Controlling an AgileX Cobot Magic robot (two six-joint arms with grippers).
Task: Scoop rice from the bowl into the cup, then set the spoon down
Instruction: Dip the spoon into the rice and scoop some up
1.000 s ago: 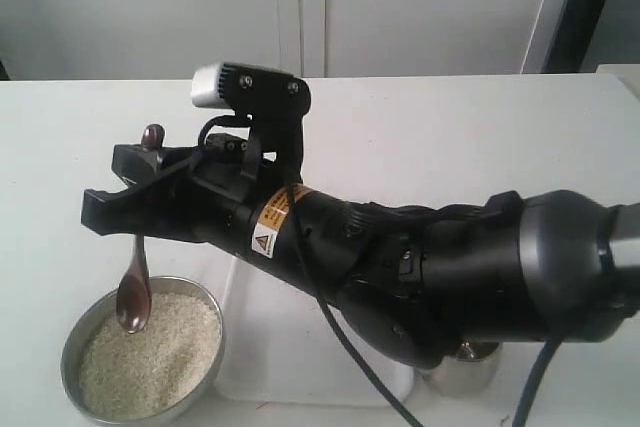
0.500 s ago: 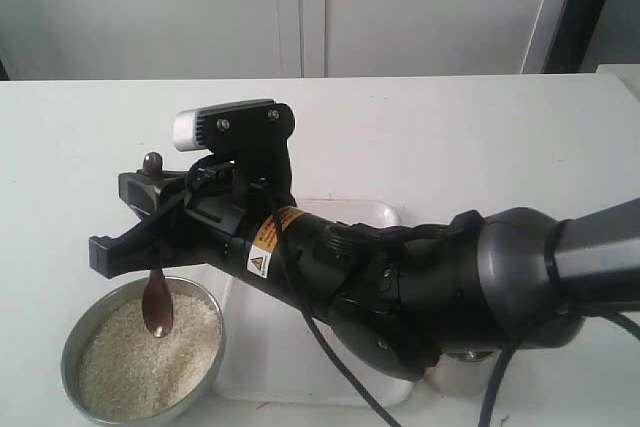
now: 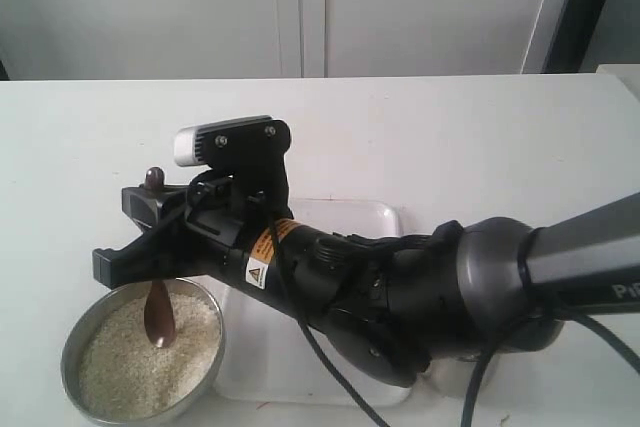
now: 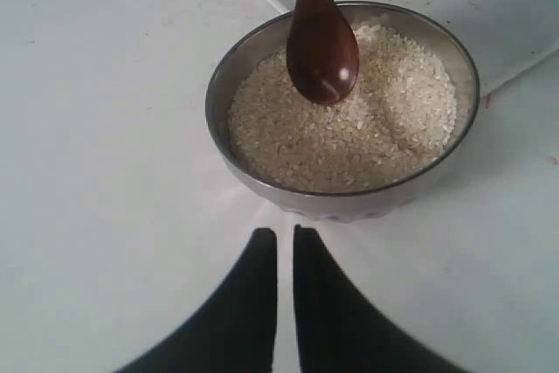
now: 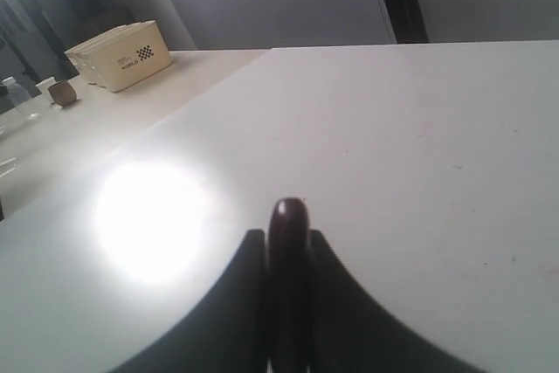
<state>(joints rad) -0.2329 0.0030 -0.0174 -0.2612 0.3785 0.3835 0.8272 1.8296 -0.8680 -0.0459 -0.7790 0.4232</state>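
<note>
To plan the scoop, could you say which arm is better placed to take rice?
Right: its gripper holds the dark wooden spoon over the off-white rice in the grey metal bowl.

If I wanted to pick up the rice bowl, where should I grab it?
Probably the rim of the bowl, pinched from above on the side nearest the left gripper. It looks too wide to wrap, it is full of rice, and the spoon is at the far side.

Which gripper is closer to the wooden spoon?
Right. The right gripper grips the spoon by its handle; the left gripper sits outside the bowl, apart from the spoon.
</note>
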